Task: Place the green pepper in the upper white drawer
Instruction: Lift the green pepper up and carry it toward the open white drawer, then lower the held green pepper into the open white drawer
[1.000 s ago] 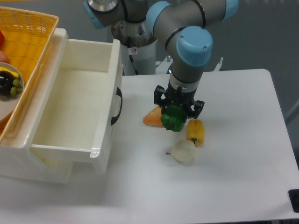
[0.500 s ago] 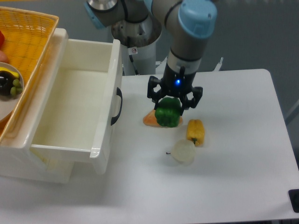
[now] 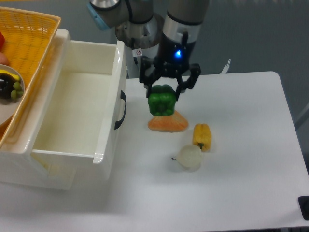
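Where the white table (image 3: 241, 193) is running along its near edge, a small dark object (image 3: 304, 207) is sitting at the right corner, cut off by the frame. Further in, a pale whitish round fruit-like toy (image 3: 189, 157) with a short stem is lying on the tabletop, with the yellow-orange pepper (image 3: 202, 136) just beside it toward the back right. An orange wedge-shaped piece (image 3: 168, 123) is lying flat just left of that pepper. To the left, the upper white drawer (image 3: 72, 116) is standing pulled out, its cream interior showing nothing inside, its dark curved handle (image 3: 121, 110) facing the toys; the lower white drawer (image 3: 34, 176) is peeking out beneath it. An orange woven basket (image 3: 29, 43) is resting on top at the far left, holding a white plate (image 3: 7, 107) with dark and green grapes (image 3: 10, 89).

Above the orange wedge, the green pepper (image 3: 162, 100) is hanging clear of the table, to the right of the drawer front and not over the drawer opening. The gripper (image 3: 164, 89) is clamping it, the black fingers closing down on the pepper's upper sides from left and right. A blue light is glowing on the wrist above. Behind, the arm's grey base (image 3: 140, 34) is standing at the table's back edge, and a plain grey-blue floor is filling the background.
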`<move>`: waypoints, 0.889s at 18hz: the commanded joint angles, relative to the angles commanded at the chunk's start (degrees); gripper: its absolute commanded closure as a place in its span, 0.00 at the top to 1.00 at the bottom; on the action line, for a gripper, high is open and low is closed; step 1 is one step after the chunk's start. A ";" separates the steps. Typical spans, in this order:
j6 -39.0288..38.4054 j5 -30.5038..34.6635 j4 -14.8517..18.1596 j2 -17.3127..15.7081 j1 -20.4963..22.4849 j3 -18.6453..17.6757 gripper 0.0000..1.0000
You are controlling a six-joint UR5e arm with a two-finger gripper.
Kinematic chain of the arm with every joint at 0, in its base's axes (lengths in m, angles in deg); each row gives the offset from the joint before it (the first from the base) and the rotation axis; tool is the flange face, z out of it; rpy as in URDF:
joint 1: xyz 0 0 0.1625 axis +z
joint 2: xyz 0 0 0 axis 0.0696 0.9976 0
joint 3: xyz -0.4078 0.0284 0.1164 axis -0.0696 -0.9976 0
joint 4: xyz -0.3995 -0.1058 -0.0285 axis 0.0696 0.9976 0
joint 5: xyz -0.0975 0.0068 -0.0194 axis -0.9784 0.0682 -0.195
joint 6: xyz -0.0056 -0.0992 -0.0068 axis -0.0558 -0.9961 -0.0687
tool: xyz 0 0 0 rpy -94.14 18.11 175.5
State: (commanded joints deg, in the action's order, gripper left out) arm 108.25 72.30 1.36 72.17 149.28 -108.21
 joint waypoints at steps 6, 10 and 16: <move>0.70 0.18 3.35 -4.13 -2.82 -0.88 0.52; 0.62 0.35 4.49 -5.81 -4.58 -1.76 0.52; 0.00 0.79 4.32 -5.72 -6.68 -4.13 0.53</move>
State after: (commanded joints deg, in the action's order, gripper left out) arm 108.25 73.10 5.68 66.45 142.60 -112.34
